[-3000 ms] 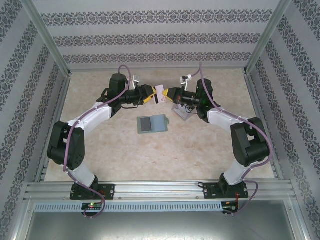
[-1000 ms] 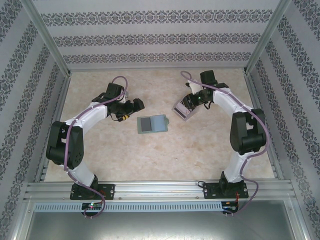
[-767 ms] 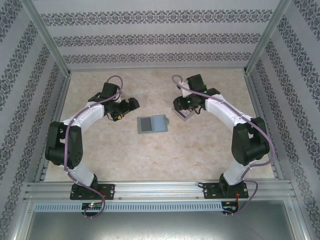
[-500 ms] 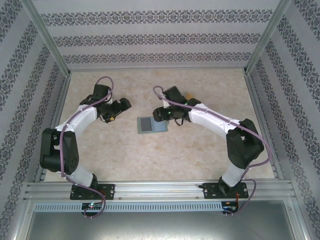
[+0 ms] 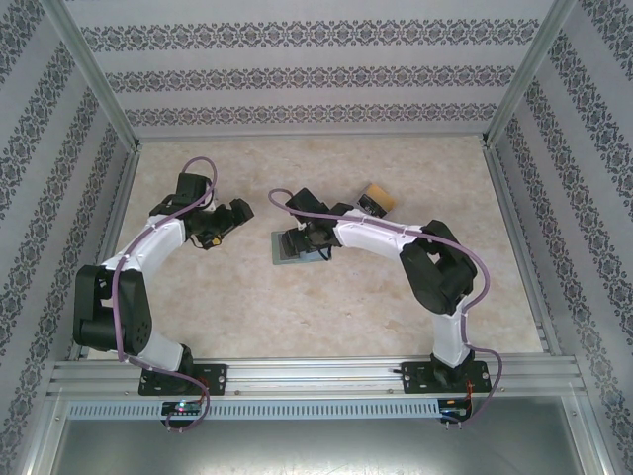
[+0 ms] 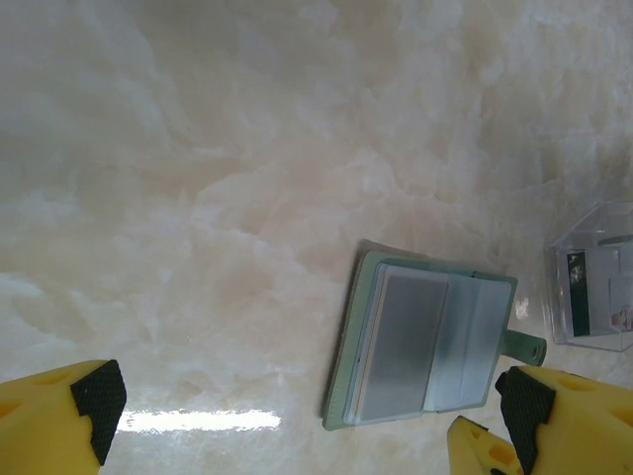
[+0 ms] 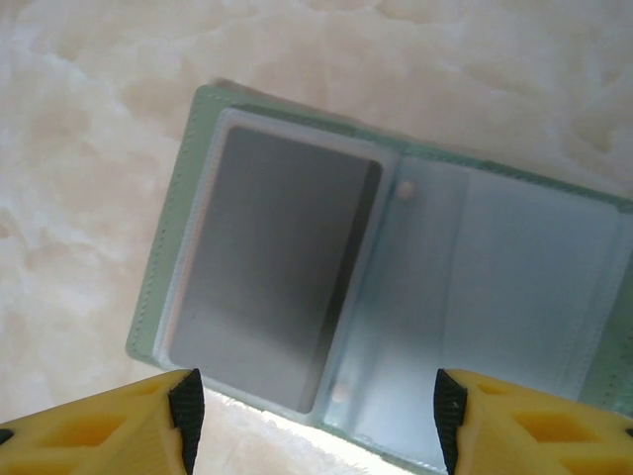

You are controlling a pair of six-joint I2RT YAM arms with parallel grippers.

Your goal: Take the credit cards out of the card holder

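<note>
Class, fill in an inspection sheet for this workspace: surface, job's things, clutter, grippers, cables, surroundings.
Surface: pale marble-look table, glossy.
Job's things: card holder lies open and flat; grey card sits in one sleeve; card pile lies apart, farther back.
Clutter: nothing seen.
Grippers: left gripper open, beside the holder; right gripper open, above the holder.
Cables: purple cable along each arm.
Surroundings: patterned walls, aluminium frame.

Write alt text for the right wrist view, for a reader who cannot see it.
An open sage-green card holder lies flat on a marbled beige table, a grey card in one clear sleeve while the other sleeve looks empty. The right pincer hangs open above it, its yellow fingers at the bottom corners.
</note>
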